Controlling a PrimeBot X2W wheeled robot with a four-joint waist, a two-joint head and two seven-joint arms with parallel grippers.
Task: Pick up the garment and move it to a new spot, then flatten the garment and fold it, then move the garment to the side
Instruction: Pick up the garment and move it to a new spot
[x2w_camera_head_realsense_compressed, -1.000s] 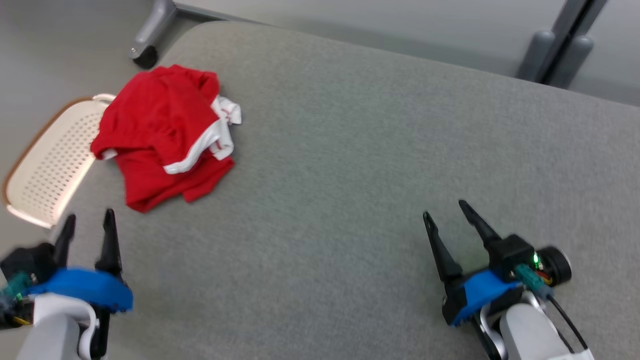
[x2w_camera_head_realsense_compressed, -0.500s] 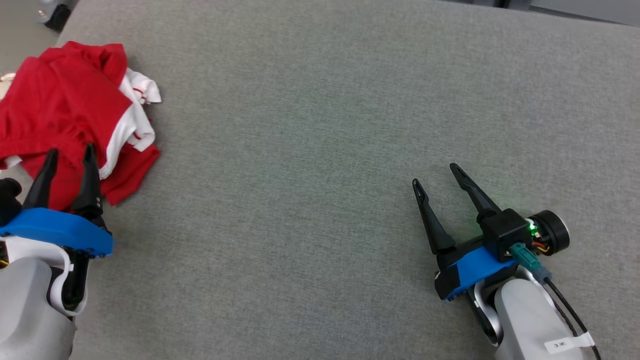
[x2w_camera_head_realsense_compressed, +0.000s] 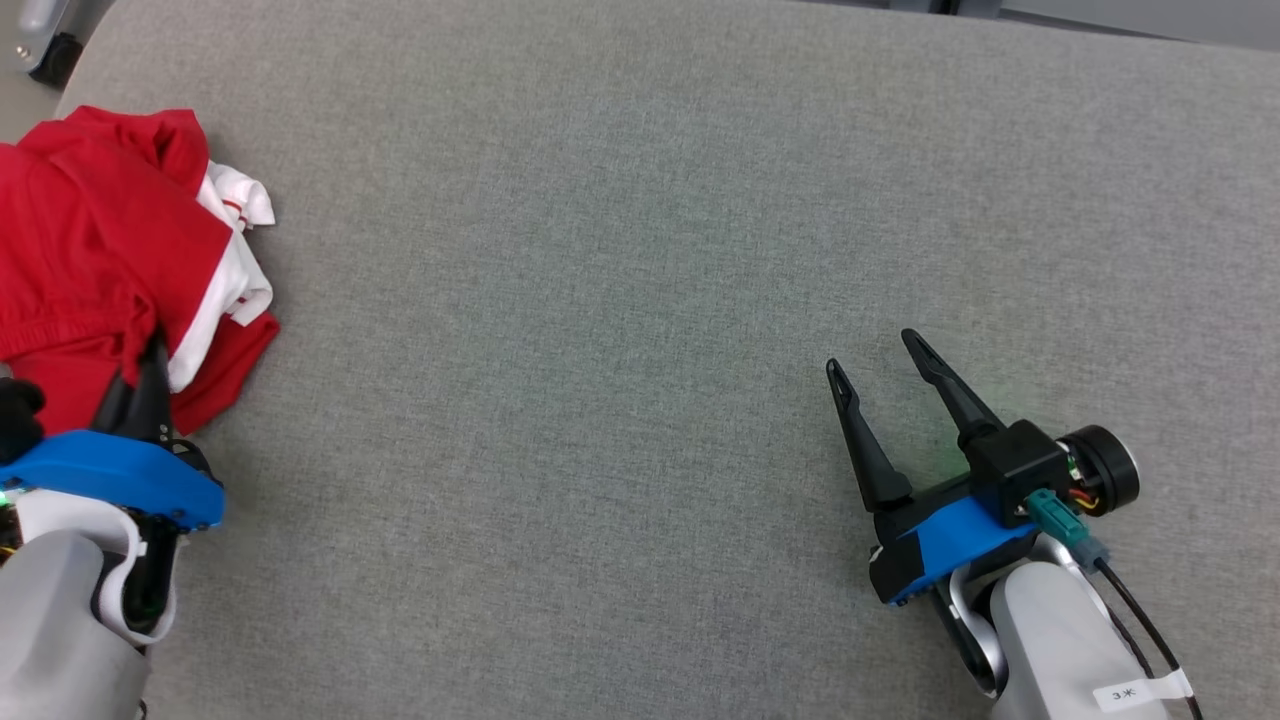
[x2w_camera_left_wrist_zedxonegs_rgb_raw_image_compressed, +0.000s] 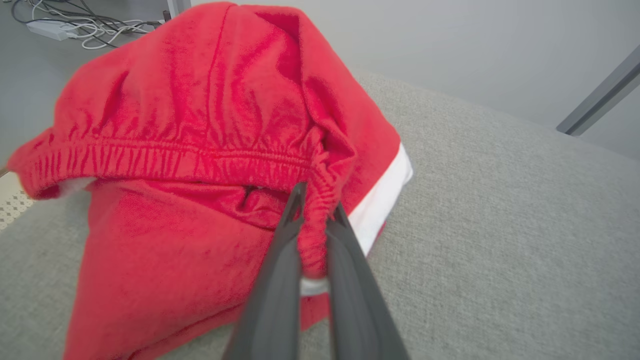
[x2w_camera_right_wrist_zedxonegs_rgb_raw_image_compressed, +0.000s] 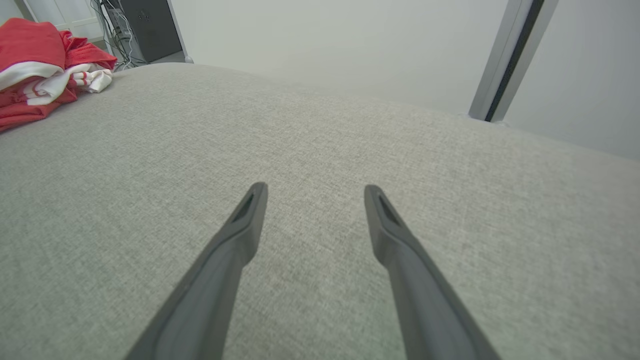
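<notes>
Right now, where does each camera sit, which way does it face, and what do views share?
Head view: on the head, looking down at the grey fabric surface; left gripper lower left, shut on the crumpled red garment; right gripper open, lower right.
Left wrist view: on that wrist, looking along its fingers pinching the garment's elastic waistband.
Right wrist view: on that wrist, looking along its spread fingers over bare surface.
Shared: garment and surface in all.

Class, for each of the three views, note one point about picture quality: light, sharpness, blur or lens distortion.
Head view: soft, even light, sharp weave on the grey surface, a faint green glow by the right claw. Left wrist view: the left claw, close to the lens, looks soft; the red garment blurs slightly at its edges. Right wrist view: the wide lens bows the surface's far edge.
</notes>
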